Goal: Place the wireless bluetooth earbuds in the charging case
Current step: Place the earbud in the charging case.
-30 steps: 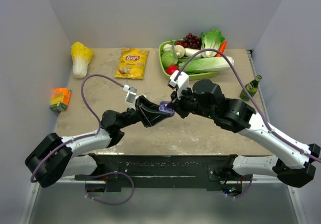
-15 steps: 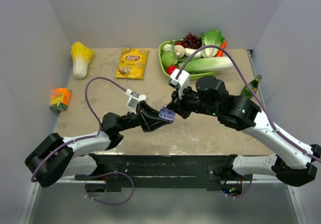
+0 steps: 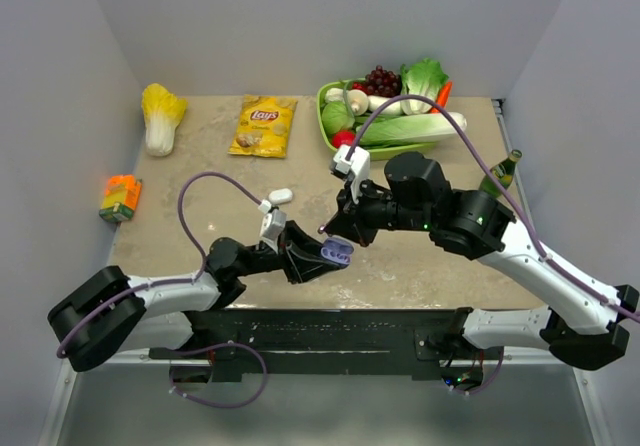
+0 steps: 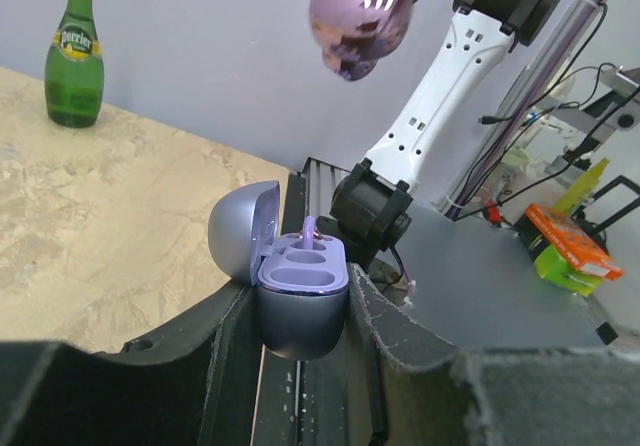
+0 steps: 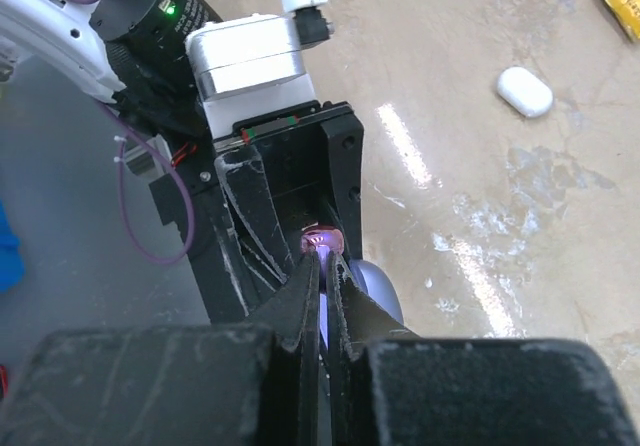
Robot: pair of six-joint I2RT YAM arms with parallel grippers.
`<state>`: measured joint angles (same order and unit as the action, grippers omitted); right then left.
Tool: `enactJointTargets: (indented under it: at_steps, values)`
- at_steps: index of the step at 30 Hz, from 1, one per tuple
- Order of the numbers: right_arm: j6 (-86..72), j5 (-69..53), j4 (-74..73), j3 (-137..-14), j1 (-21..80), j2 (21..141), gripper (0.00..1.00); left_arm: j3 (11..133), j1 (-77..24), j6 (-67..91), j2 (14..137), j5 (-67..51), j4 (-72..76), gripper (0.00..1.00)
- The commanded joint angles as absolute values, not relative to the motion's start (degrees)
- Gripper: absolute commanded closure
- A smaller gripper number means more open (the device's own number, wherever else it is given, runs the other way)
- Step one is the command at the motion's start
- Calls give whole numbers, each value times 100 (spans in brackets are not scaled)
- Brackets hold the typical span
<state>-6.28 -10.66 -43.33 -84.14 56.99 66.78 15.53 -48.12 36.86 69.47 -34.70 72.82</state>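
Earbud [image 5: 321, 237] pinched by right gripper [image 5: 322, 258], 12 o'clock of charging case [image 4: 300, 301] clamped in left gripper [image 4: 302, 316]; insertion step, next: align, lower into socket.

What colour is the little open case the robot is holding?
The case is lilac purple; the left wrist view shows it best.
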Motion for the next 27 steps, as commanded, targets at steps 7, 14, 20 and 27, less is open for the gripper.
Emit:
enactJointTargets:
  at_steps: [7,14,20,27]
  values:
    - [-1213,-1494,-3991,-7753,5695,6214,100,1380,-5019,2426,6469,-2760,10863,100]
    - [-1362,-1617,-3683,-7444,5695,6064,100,1459,-5027,2285,6390,-2628,10854,100]
    - [-1441,-1547,-3324,-7243,5687,5950,100,1494,-5080,2285,6372,-2602,10854,100]
    - [-1485,-1477,-3068,-7076,5695,5985,100,1521,-5115,2276,6320,-2593,10854,100]
